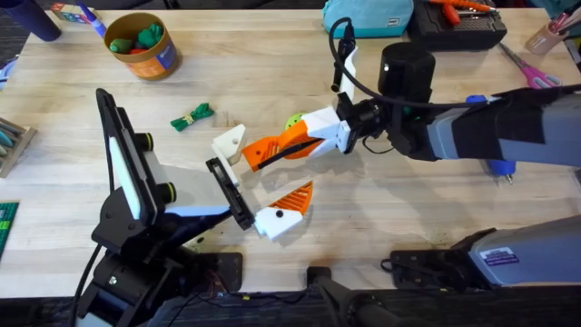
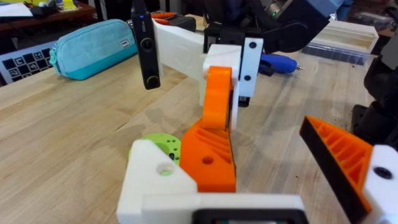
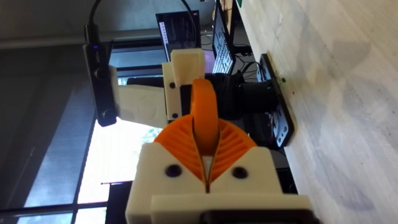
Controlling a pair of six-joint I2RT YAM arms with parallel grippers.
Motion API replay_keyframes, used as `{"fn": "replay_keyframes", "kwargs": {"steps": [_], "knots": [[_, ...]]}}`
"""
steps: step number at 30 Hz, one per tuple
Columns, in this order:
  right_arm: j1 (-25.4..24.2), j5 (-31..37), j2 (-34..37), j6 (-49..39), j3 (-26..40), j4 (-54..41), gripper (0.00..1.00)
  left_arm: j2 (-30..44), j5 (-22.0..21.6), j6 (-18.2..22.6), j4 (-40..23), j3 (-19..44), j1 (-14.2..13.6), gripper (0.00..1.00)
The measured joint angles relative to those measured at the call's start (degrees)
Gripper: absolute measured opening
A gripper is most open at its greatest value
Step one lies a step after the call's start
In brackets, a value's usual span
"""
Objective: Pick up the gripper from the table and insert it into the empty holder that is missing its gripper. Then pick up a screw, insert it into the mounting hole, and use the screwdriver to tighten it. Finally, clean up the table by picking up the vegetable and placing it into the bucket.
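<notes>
The off-white gripper (image 1: 231,143) sits near the middle of the table (image 1: 408,218), right at the far end of the holder (image 1: 231,193) and touching it; its round hole faces up; the holder is the flat black bar on the left arm. At the near end of the bar is a white and orange finger (image 1: 285,211); the left gripper (image 1: 268,171) is spread wide.

The right gripper (image 1: 251,160) reaches in from the right side; its orange fingers (image 1: 283,145) are pressed together, and their tips touch the off-white gripper. I cannot tell if they pinch any of it. A small green round thing (image 1: 293,119) lies on the table just behind those fingers.

A green vegetable (image 1: 192,115) lies on the wood, just behind and slightly to the left of the off-white gripper; the bucket (image 1: 142,45) stands farther back on the left, with green and red things inside it. A light blue pouch (image 1: 369,18) lies at the back of the table.
</notes>
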Motion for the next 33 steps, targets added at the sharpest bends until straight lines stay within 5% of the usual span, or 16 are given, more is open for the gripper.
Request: {"fn": "replay_keyframes", "kwargs": {"steps": [24, 33], "knots": [[-1.73, -0.33, 0.17, 4.47, 0.05, 10.46, 0.013, 0.33, -0.16, 0.00, 0.78, 0.17, 0.00, 0.987], [1.53, 2.03, 0.14, 2.54, 0.05, 10.51, 0.012, 0.34, -2.13, 0.00, 0.79, 0.17, 0.38, 0.987]]}}
